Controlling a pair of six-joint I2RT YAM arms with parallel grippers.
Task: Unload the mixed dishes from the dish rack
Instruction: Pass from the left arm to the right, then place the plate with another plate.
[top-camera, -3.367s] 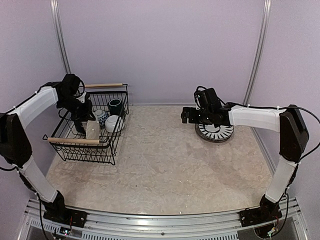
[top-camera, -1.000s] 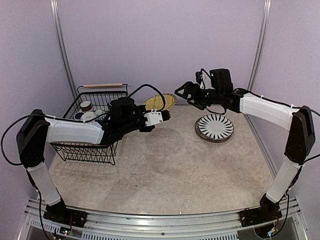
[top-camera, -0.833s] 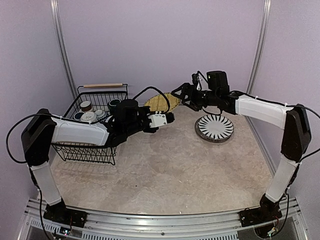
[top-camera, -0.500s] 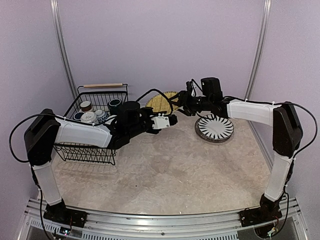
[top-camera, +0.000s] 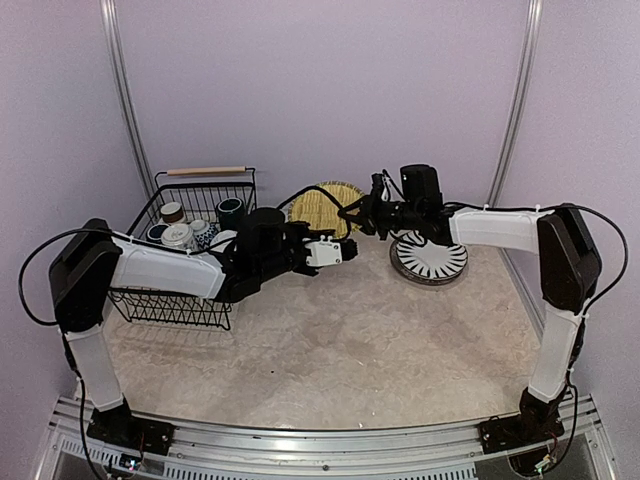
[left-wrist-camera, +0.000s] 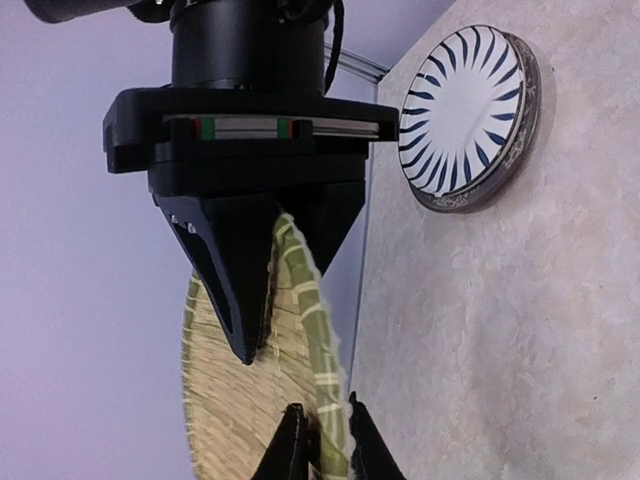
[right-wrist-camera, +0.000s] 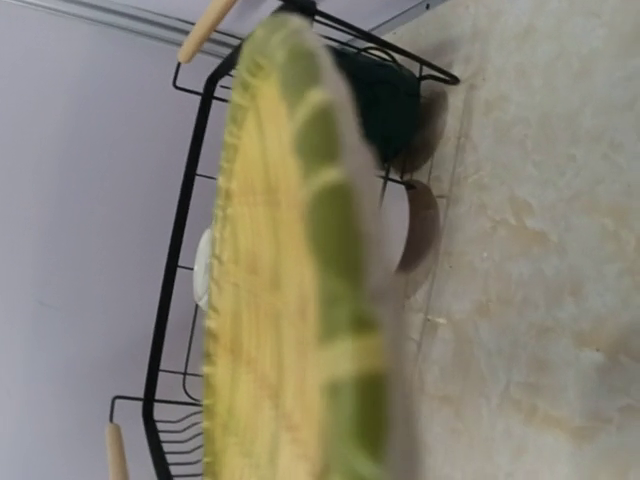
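At the back middle of the table (top-camera: 340, 340), the two robot arms meet over one dish. It is a yellowish woven plate (top-camera: 325, 205), standing on edge with its face turned towards the camera. It is outside the dish rack (top-camera: 175, 305), between the rack and a black-and-white striped plate (top-camera: 429, 257).

The left gripper (left-wrist-camera: 322, 442) reaches in from the rack side. Its two fingers are closed to a thin gap, pinching the plate's rim. The right gripper (top-camera: 354, 216) comes from the opposite side. In the left wrist view its two black wedge-shaped fingers sit on either side of the same rim, drawn in against it — both pincers hold the plate at once.

The striped plate lies flat on the table to the right, just beyond the right gripper.

The black wire rack sits at the far left, with a wooden rod handle (top-camera: 205, 171) along its back edge. Inside it stand a dark mug (top-camera: 231, 210), a small brown-and-white cup (top-camera: 172, 212), a white cup (top-camera: 178, 234) and a blue-patterned one (top-camera: 201, 231) — clustered at the back.
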